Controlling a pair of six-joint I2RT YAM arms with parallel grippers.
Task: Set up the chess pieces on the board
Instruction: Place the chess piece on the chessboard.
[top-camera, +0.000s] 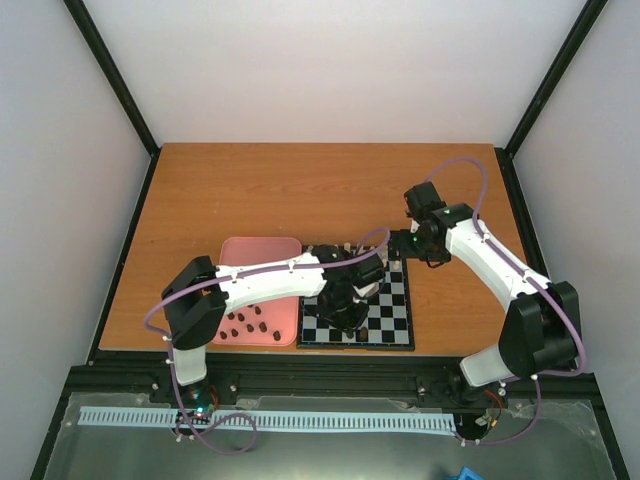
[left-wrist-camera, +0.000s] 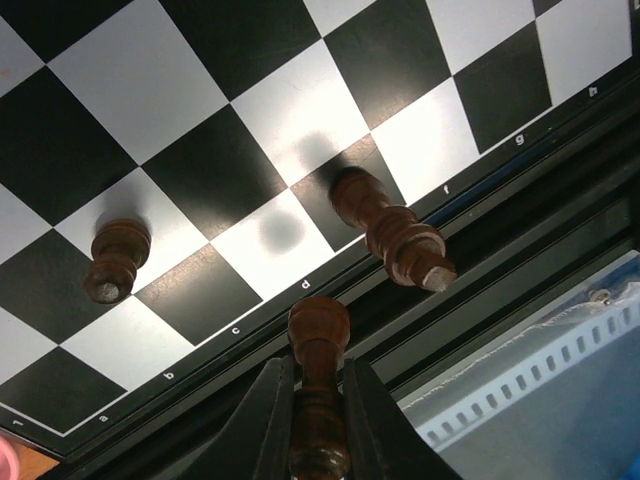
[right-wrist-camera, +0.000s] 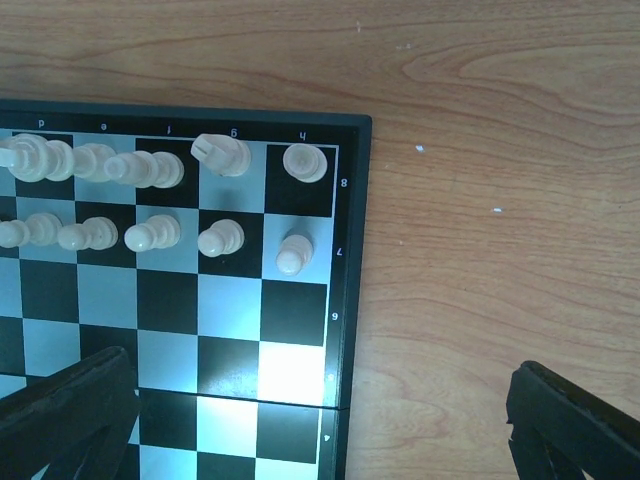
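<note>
Left claw (left-wrist-camera: 316, 378) pinches one dark piece (left-wrist-camera: 319, 325) — we see two others (left-wrist-camera: 385, 225) just ahead on the board (left-wrist-camera: 200, 60); right claw (right-wrist-camera: 318, 410) spread wide.

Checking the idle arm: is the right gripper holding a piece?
No, the right gripper hangs wide open over the edge of the board, holding nothing.

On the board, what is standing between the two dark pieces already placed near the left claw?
Nothing: the left wrist view shows only bare squares between the shorter dark piece and the taller dark piece on the board.
</note>
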